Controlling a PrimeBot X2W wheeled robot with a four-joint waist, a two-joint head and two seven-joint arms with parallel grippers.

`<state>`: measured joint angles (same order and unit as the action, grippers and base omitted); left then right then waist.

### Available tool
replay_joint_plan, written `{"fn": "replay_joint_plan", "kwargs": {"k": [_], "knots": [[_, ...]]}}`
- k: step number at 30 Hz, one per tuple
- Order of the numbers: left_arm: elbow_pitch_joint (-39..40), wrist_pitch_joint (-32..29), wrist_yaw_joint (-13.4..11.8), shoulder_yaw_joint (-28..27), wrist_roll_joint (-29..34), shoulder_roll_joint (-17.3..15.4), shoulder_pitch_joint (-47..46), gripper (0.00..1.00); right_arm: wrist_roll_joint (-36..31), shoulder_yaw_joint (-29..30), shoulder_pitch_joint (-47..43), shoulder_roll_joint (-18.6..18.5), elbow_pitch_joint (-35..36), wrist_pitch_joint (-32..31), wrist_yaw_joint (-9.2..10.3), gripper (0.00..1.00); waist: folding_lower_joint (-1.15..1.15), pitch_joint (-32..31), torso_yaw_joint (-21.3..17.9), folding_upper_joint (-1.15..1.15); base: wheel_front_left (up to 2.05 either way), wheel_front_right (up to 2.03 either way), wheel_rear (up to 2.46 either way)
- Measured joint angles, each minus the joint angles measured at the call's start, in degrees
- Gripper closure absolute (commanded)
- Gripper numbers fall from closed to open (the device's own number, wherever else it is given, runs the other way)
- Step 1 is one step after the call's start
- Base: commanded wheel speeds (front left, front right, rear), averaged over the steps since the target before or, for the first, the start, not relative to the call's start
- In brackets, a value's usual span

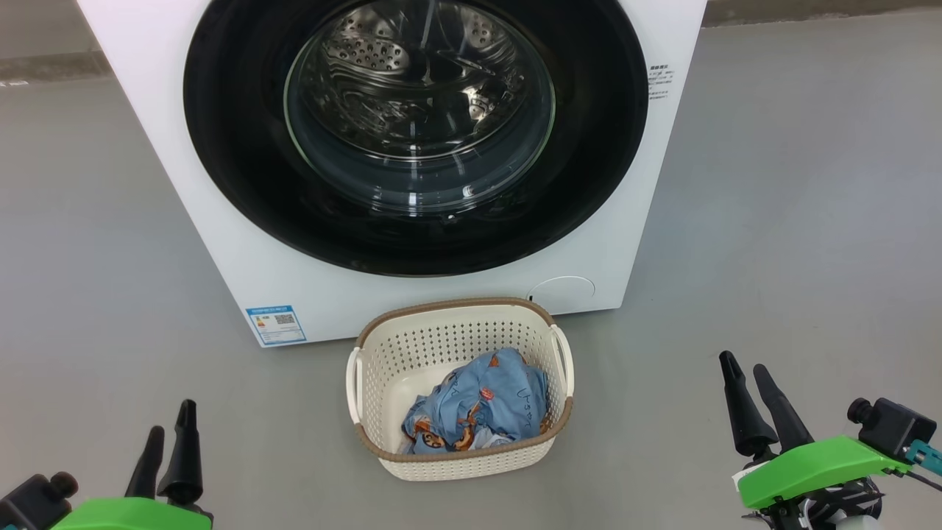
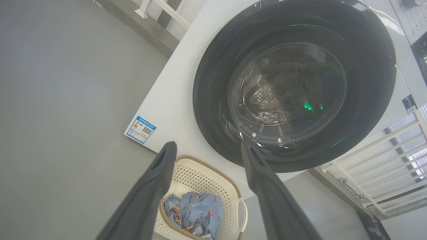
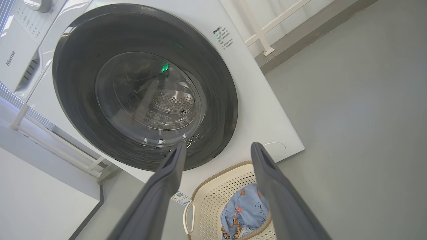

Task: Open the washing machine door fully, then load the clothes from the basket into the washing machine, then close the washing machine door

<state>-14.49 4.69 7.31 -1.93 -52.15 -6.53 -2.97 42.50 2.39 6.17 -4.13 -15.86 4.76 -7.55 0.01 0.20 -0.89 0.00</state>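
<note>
Standing on grey floor [image 1: 773, 221]: washing machine [image 1: 221, 250], basket [image 1: 456, 303].

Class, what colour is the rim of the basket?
Brown, with a woven look, on the cream basket; clearest in the head view.

Indoor laundry test bay, apparently: white boxy front-loading washing machine [image 1: 221, 243] at 12 o'clock stands on smooth plain grey floor [image 1: 795, 221]; white bar railings [image 2: 367, 145] behind, toward 10 and 2 o'clock.

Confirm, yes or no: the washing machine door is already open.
No. In the head view the washing machine door lies flush against the washing machine front.
</note>
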Motion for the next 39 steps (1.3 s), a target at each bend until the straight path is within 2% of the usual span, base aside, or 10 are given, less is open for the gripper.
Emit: {"fn": "replay_joint_plan", "kwargs": {"k": [20, 39], "knots": [[2.09, 3.48, 0.01, 2.43, 12.18, -2.61, 0.04, 0.00, -14.47, -1.79, 1.54, -1.02, 0.02, 3.46, 0.00, 0.00, 0.00, -0.32, -0.27, 0.00, 0.00, 0.00, 0.00], [3.15, 6.53, 0.02, 2.97, 21.51, -3.65, 0.06, 0.00, -27.32, -3.16, 3.39, -1.29, -0.16, 6.47, 0.00, 0.00, 0.00, -0.46, -0.51, 0.00, 0.00, 0.00, 0.00]]}}
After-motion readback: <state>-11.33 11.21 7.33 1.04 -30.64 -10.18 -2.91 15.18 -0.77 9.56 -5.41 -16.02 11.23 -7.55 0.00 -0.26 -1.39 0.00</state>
